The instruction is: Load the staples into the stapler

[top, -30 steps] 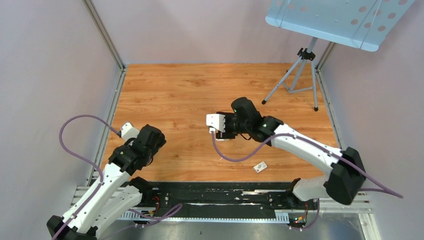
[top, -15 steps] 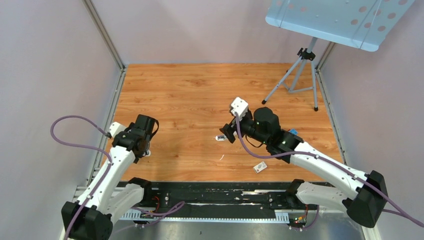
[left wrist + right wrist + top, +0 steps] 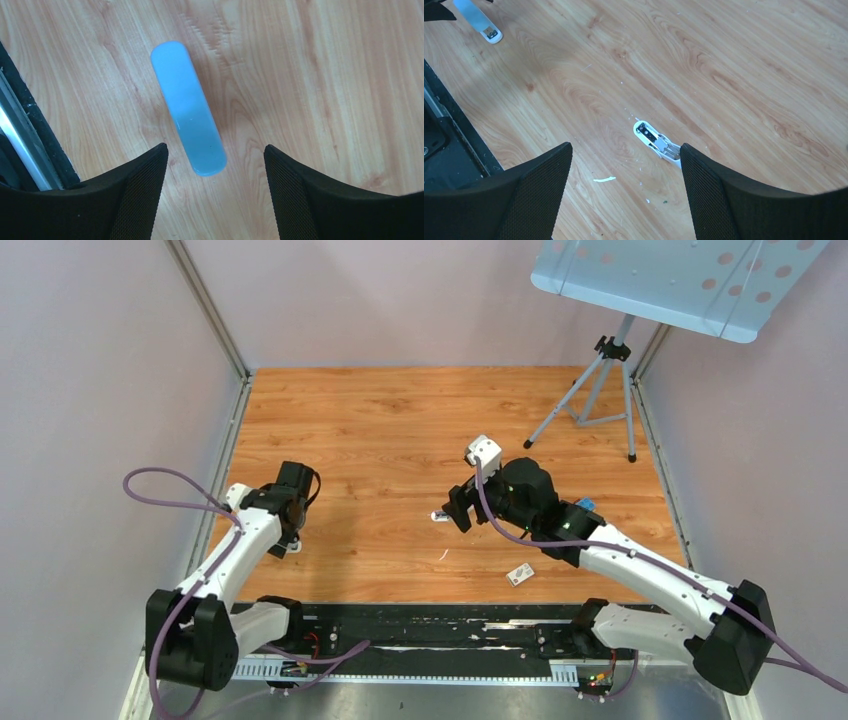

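Note:
The stapler [image 3: 655,142], slim, white with a silver metal channel, lies flat on the wood just ahead of my right gripper's [image 3: 625,146] right fingertip; from above it is a small white piece [image 3: 439,515] at that gripper's [image 3: 455,508] tip. The right jaws stand open and hold nothing. My left gripper [image 3: 215,149] hangs open over a pale blue slim oblong piece [image 3: 189,107] lying on the wood, its near end between the fingertips, untouched. The same piece [image 3: 478,21] shows a dark metal end in the right wrist view. The staples show in no view.
A small white box [image 3: 520,574] lies near the front, right of centre. A thin white scrap [image 3: 604,178] lies by the right gripper. A tripod [image 3: 600,390] under a pale blue perforated panel [image 3: 680,280] stands back right. A black rail [image 3: 430,625] runs along the near edge.
The right wrist has turned, jaws wider, and the stapler shows on the wood at its tip. The left gripper has shifted over the blue piece, its jaws narrowing a little.

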